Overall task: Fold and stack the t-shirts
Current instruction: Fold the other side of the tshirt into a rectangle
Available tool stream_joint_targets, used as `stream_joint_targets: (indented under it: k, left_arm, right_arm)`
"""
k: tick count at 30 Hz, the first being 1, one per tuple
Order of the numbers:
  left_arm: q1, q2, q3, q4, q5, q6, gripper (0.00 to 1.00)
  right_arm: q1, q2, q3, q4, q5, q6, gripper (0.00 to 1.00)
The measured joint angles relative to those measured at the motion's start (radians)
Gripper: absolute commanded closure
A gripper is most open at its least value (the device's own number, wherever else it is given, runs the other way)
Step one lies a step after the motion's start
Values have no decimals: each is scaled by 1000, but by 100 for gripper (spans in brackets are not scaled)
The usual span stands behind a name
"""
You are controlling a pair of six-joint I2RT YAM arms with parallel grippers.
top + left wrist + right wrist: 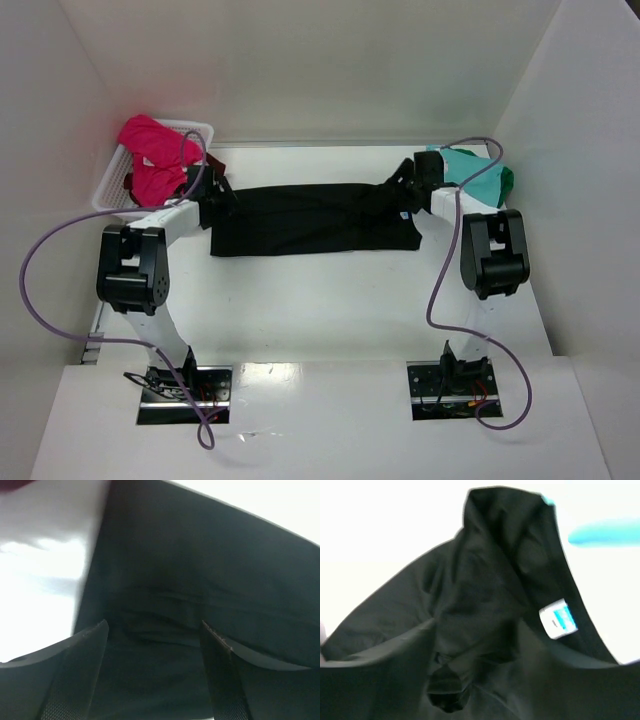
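Folded strip: black t-shirt [310, 218] stretched across the table [330, 300]
Its long axis runs left to right. The left pincer [154, 625] hangs spread over its left end, and the right pincer [402, 183] looks spread over the collar end, each arm nearest its own end.

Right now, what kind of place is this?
Probably a robot lab booth, not a home: plain white walls box in a white table, two robot arms are bolted to it, and a black t-shirt lies spread out.

White arm links [172, 332], black joint housings [132, 268], purple cables [430, 305], black base plates [220, 385]
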Motion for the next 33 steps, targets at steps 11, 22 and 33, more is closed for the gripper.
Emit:
stream_joint_targets:
  k: [11, 22, 33]
  left_arm:
    - [0, -116, 34, 77, 238, 65, 10]
    - [-83, -163, 69, 46, 343, 153, 11]
    - [-126, -205, -24, -7, 309, 180, 11]
  right_arm:
    - [0, -202, 33, 17, -14, -149, 61]
    - [122, -293, -160, -20, -42, -196, 90]
    - [138, -162, -190, -75, -46, -213, 86]
